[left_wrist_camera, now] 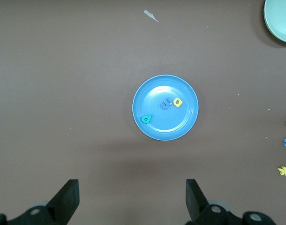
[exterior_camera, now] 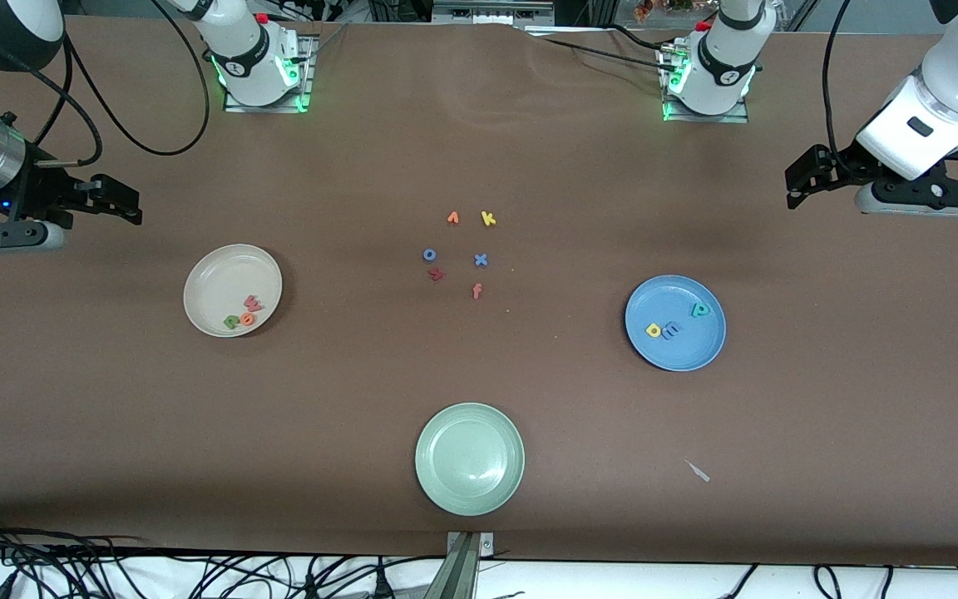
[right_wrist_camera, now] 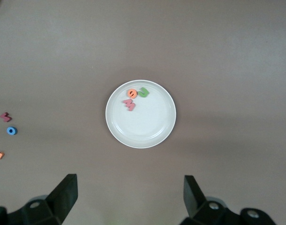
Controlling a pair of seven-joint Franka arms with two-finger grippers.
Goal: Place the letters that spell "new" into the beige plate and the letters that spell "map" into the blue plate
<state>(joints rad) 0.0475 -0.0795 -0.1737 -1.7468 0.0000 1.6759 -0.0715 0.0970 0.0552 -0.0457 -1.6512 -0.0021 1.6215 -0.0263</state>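
Note:
The beige plate (exterior_camera: 221, 279) (right_wrist_camera: 143, 126) holds the green "n" (exterior_camera: 232, 321) (right_wrist_camera: 143, 93), the orange "e" (exterior_camera: 246, 317) (right_wrist_camera: 131, 93) and the pinkish-red "w" (exterior_camera: 254, 303) (right_wrist_camera: 129, 105). In the blue plate (exterior_camera: 678, 349) (left_wrist_camera: 165, 126) lie the yellow "a" (exterior_camera: 654, 330) (left_wrist_camera: 177, 101), the periwinkle "m" (exterior_camera: 671, 330) (left_wrist_camera: 166, 103) and the teal "p" (exterior_camera: 699, 309) (left_wrist_camera: 146, 119). My right gripper (exterior_camera: 117, 202) (right_wrist_camera: 130, 197) hangs open and empty over bare table at the right arm's end. My left gripper (exterior_camera: 803, 179) (left_wrist_camera: 132, 199) hangs open and empty at the left arm's end.
Loose letters lie mid-table: orange "v" (exterior_camera: 452, 218), yellow "k" (exterior_camera: 488, 219), blue "o" (exterior_camera: 430, 254), blue "x" (exterior_camera: 481, 259), a dark red letter (exterior_camera: 437, 274) and a pinkish "f" (exterior_camera: 476, 290). A pale green plate (exterior_camera: 469, 457) sits nearest the front camera, with a white scrap (exterior_camera: 698, 472) beside it.

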